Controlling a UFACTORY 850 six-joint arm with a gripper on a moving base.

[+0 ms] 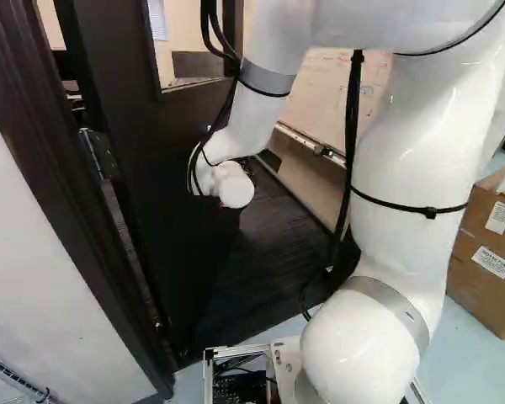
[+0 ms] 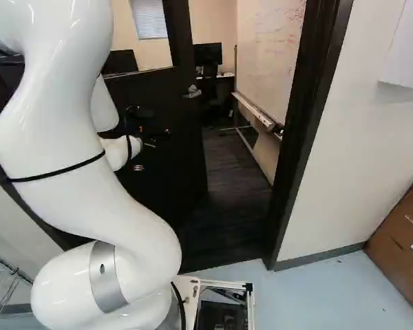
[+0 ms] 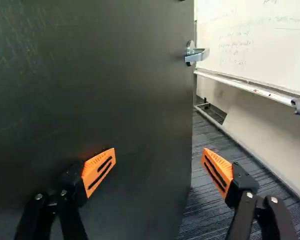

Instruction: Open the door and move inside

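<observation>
Facing the door [image 3: 90, 75], swung partway into the room [image 2: 227, 172], my tool [image 3: 158, 152] stands wide and empty, the handle [image 3: 196, 56] ahead; I judge it's placed for pushing rather than gripping, to make way for the base [image 2: 250, 302].

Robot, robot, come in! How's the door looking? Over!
Hand open, holding nothing. Door partly open, lever untouched. Maybe in the way: the door itself, partly ahead of the hand. Over.
</observation>
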